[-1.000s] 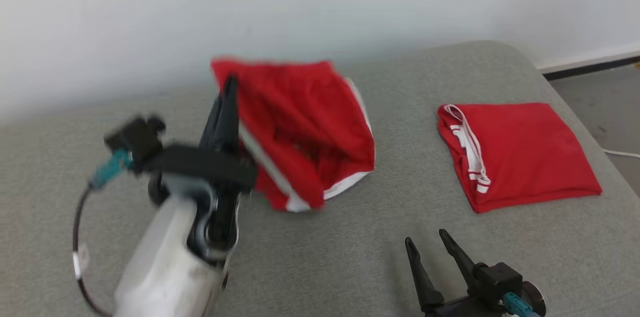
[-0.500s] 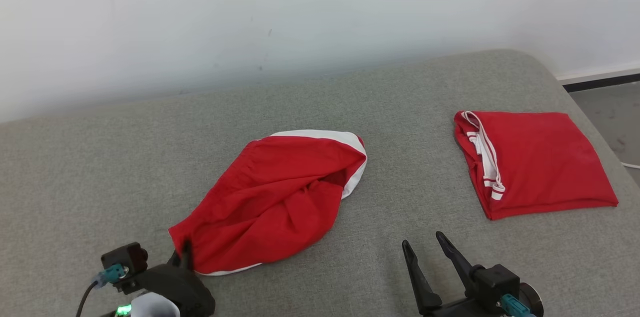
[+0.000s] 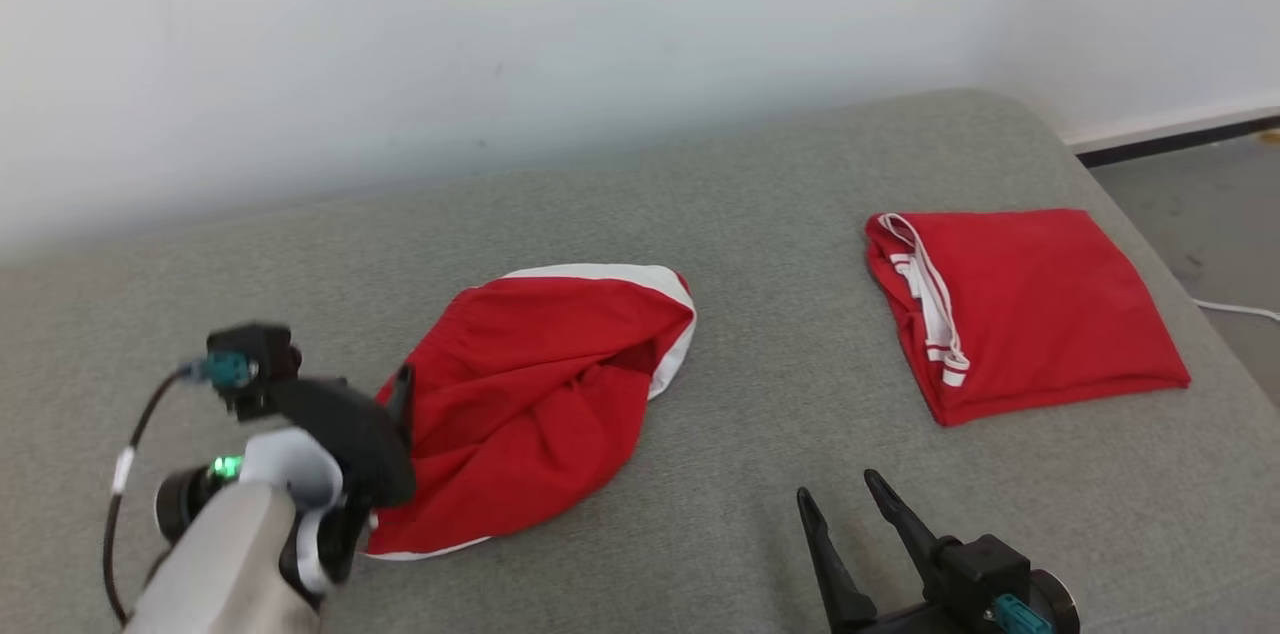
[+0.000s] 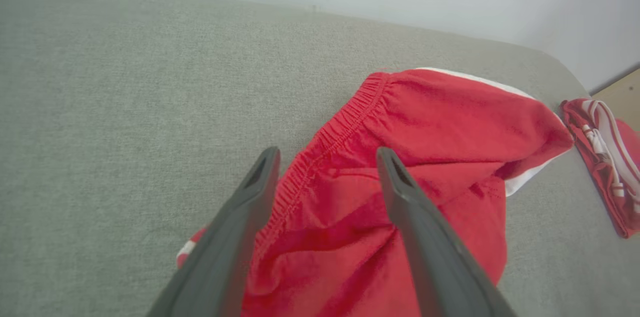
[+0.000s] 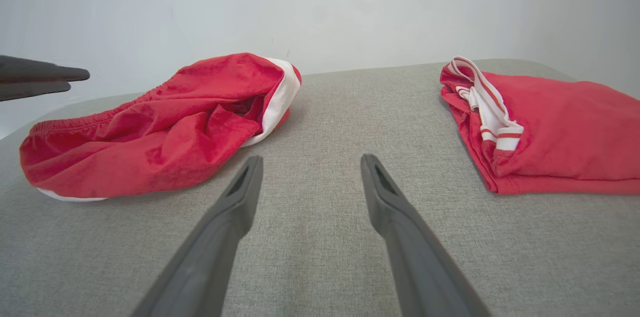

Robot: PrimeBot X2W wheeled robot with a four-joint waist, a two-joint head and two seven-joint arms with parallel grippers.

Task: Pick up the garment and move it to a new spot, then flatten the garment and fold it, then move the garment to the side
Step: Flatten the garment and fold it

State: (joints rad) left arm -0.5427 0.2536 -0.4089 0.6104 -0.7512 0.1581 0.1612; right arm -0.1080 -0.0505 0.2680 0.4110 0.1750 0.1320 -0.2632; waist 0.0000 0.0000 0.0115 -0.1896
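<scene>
Crumpled garment (image 3: 540, 394) corner behind left pincer (image 3: 398, 399) and its wrist.

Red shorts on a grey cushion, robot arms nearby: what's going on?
A two-armed robot is folding clothes. Its left gripper stands open over one end of the crumpled red shorts, which lie loose on the grey cushion. The right gripper rests open nearby, empty. Another red garment lies folded at the right.

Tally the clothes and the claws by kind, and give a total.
Red garments: 2, the crumpled shorts and the folded garment
Claws: 2, the left claw and the right claw, both open
Total: 4
</scene>
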